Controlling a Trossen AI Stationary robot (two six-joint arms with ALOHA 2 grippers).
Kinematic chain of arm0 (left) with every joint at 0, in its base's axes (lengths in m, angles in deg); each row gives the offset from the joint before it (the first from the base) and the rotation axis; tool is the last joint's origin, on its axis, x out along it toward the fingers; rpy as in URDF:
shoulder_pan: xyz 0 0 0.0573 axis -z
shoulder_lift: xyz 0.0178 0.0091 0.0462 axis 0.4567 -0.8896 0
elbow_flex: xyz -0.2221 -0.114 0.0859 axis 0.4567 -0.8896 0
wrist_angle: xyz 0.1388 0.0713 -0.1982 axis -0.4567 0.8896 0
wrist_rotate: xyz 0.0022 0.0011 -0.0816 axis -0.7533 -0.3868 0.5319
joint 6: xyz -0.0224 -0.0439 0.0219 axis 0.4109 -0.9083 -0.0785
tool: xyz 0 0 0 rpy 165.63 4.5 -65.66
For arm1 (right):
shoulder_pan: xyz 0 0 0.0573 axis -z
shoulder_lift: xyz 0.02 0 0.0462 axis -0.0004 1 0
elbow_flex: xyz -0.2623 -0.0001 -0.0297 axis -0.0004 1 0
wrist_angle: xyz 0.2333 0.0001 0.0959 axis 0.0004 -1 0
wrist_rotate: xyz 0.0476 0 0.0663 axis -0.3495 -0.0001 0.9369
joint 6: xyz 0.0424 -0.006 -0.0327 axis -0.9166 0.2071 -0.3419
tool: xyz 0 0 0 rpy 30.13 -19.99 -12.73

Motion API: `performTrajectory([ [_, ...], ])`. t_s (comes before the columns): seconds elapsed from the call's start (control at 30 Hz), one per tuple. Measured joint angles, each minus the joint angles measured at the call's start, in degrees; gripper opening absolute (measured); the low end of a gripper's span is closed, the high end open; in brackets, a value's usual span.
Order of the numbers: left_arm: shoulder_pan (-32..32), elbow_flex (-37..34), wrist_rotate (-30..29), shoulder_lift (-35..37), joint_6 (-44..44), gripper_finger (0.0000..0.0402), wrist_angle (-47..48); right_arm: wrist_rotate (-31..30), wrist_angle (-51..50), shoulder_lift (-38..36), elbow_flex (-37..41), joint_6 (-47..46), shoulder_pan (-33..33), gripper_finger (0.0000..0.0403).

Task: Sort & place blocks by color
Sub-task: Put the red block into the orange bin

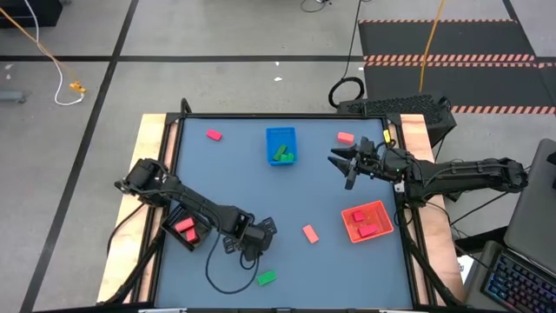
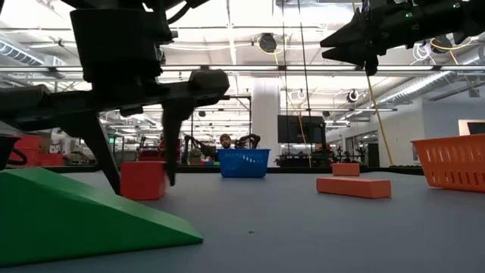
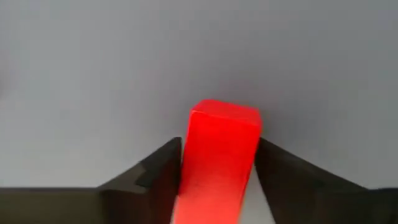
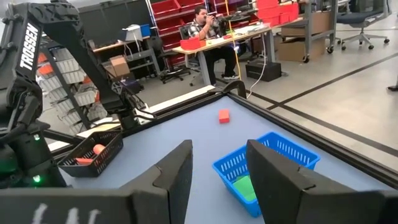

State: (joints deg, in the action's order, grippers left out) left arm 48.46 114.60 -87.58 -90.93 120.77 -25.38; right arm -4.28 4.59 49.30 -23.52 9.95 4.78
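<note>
My left gripper [image 1: 248, 242] stands low over the table's near middle, shut on a red block [image 3: 221, 155] that the gripper hides in the high view. My right gripper [image 1: 343, 161] hangs open and raised between the blue tray [image 1: 281, 145] and the red tray [image 1: 367, 221], touching nothing. Loose blocks lie flat on the table: a pink one [image 1: 214, 135], a salmon one [image 1: 346, 137], another salmon one [image 1: 310, 233] and a green one [image 1: 267, 278]. Green blocks lie in the blue tray, red ones in the red tray and red-pink ones in the black tray [image 1: 185, 230]. My left gripper pinches the red block [image 2: 142, 180] between its two fingers, one on each upright side face [image 3: 186, 168]. The fingers [image 2: 170, 163] come from above, pointing down. The block stands upright with its base at the table top.
The green block [image 2: 76, 212] lies just near-side of my left gripper. The black tray sits close on its left. A raised black rim [image 1: 148, 174] bounds the table. A person sits at a desk in the room beyond [image 4: 208, 28].
</note>
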Motion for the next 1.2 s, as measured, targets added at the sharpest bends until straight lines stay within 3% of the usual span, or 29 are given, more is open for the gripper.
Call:
performTrajectory([
  [0.13, -0.4, -0.1, -2.7, 0.8, 0.3, 0.0132, 0.0, 0.0, 0.0, 0.0, 0.0, 0.1, 0.0, 0.0144],
  [0.3, -0.8, -0.2, -6.6, 1.1, -1.9, 0.0133, 0.9, 0.0, 0.4, 0.0, 0.0, 0.0, 0.0, 0.0144],
  [0.47, -2.0, -0.3, -14.2, 2.7, -6.6, 0.0133, 1.1, 0.0, 2.2, 0.1, 0.0, 1.0, 0.0, 0.0144],
  [0.67, -7.0, -0.2, -24.7, 5.4, -14.9, 0.0133, -9.0, 0.6, 3.2, 2.4, -0.1, 1.4, 0.0, 0.0144],
  [0.8, -11.6, -0.2, -26.4, 7.8, -20.4, 0.0133, -16.3, 5.1, 5.9, 5.5, -0.1, 1.6, 0.0, 0.0147],
  [1.03, -18.5, -0.2, -27.7, 10.5, -27.9, 0.0133, -23.0, 5.4, 11.0, 10.8, -0.1, 3.3, 0.6, 0.0195],
  [1.2, -19.4, -0.1, -27.8, 10.7, -26.8, 0.0132, -27.9, 2.8, 17.3, 17.1, -0.1, -0.8, 2.5, 0.0246],
])
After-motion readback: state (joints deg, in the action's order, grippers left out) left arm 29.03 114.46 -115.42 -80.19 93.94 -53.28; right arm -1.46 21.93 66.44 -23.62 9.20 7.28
